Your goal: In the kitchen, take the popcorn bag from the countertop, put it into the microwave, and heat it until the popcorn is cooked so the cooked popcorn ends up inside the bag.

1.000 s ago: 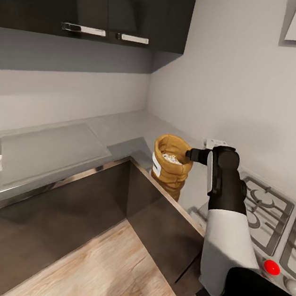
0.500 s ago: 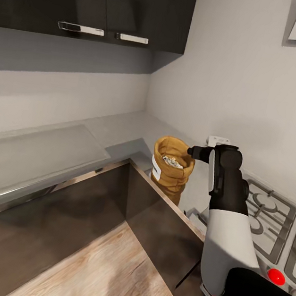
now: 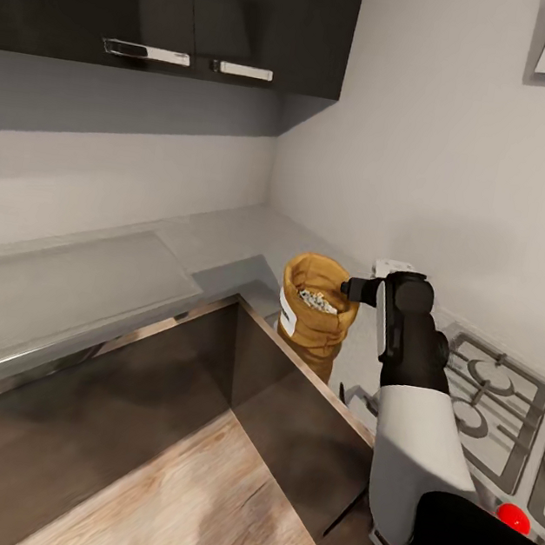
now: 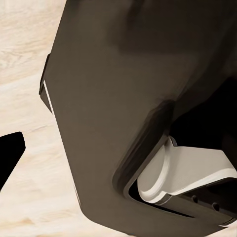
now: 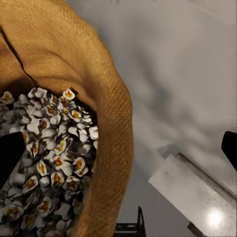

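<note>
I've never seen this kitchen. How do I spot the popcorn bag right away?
Find the grey countertop that bends round the corner under the dark wall cabinets. Near its front edge, beside the gas hob, stands the popcorn bag. It is a tan sack with a rolled rim and whitish popcorn inside.

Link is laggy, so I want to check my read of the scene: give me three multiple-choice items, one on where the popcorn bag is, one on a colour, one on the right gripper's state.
1. Where does the popcorn bag stand?
A. on the countertop near the inner corner
B. on the gas hob
C. on the floor

2. What colour is the bag?
A. pale blue
B. mustard-tan
C. red

3. How is the right gripper?
A. shut on the bag
B. open, straddling the bag's rim
C. far from the bag

Answers: 1 A, it sits on the grey slab beside the hob. 2 B, tan weave holding whitish popcorn. 3 B, the right wrist view shows the fingertips spread on either side of the rim.
</note>
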### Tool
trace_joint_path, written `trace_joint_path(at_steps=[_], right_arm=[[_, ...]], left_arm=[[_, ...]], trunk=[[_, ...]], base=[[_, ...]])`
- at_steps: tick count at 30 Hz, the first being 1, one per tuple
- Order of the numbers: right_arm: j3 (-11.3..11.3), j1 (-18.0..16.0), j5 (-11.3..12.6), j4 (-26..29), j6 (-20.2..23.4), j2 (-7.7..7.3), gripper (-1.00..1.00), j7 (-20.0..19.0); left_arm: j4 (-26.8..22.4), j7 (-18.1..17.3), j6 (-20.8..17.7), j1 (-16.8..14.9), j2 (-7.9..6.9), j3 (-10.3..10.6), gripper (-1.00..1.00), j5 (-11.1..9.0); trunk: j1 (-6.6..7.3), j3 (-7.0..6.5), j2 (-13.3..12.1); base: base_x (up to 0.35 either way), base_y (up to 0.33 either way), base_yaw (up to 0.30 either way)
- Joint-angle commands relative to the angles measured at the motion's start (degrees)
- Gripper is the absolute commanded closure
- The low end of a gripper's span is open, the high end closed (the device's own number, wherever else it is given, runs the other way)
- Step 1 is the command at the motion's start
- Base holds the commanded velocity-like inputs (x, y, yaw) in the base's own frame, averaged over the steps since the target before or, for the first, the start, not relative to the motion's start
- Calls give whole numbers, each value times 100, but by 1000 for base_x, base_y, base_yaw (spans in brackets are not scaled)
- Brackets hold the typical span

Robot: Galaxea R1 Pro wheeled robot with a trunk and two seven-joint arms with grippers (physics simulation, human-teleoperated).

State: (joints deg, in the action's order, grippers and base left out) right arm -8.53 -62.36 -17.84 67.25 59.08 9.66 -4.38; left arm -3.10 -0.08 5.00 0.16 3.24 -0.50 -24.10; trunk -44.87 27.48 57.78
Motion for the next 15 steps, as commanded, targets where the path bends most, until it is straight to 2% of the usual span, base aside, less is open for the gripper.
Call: trace_joint_path(at_steps=[1, 9, 15], right_arm=[[-15, -4, -48, -7, 4, 4, -100, -49], [-51, 74, -12, -37, -401, -53, -100, -67], [-53, 84, -9, -425, -647, -184, -100, -105]], left_arm=[[-7, -1, 10, 2, 1, -3, -100, -25], [-7, -1, 10, 2, 1, -2, -100, -25], [-7, -1, 13, 2, 1, -2, -100, -25]], trunk=[[-2, 5, 3], [-2, 5, 3], [-2, 5, 3]], base=[[149, 0, 0], [124, 0, 0], [63, 0, 0]])
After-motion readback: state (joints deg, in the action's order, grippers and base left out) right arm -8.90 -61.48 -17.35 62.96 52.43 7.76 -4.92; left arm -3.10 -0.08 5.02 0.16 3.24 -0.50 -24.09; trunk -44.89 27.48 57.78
